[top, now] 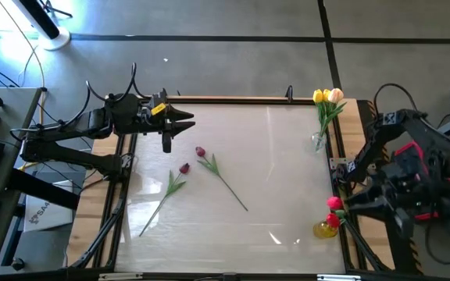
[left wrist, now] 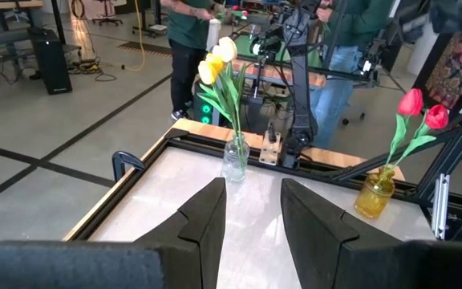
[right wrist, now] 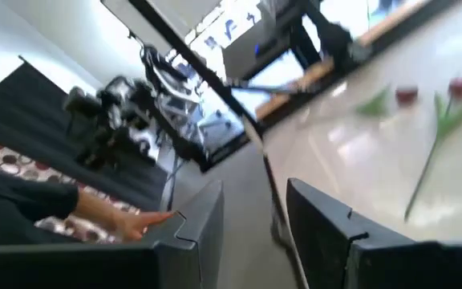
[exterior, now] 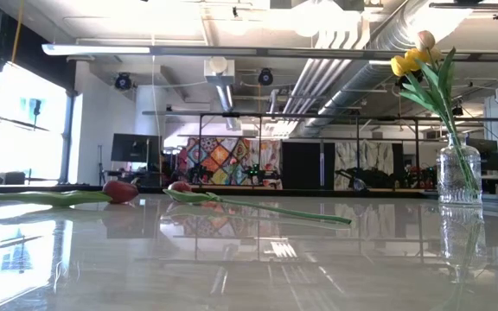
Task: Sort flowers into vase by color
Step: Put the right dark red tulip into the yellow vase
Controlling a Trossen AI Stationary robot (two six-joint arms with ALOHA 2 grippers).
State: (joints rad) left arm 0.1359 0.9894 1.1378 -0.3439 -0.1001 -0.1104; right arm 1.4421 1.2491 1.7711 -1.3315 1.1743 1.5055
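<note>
Left gripper (top: pixel 180 125) jaws parted, empty; right gripper (right wrist: pixel 253 217) likewise.

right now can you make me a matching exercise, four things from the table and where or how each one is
Things:
1. clear vase
2. amber vase
3. maroon tulips
4. left gripper

Places or states:
A. lying flat on the table, left of centre
B. holds red-pink tulips, at the table's right edge, near corner
C. jaws empty, hanging over the table's far left part
D. holds yellow and peach tulips, at the table's right edge, far corner

Pairs: 1-D, 2-B, 3-A, 4-C
</note>
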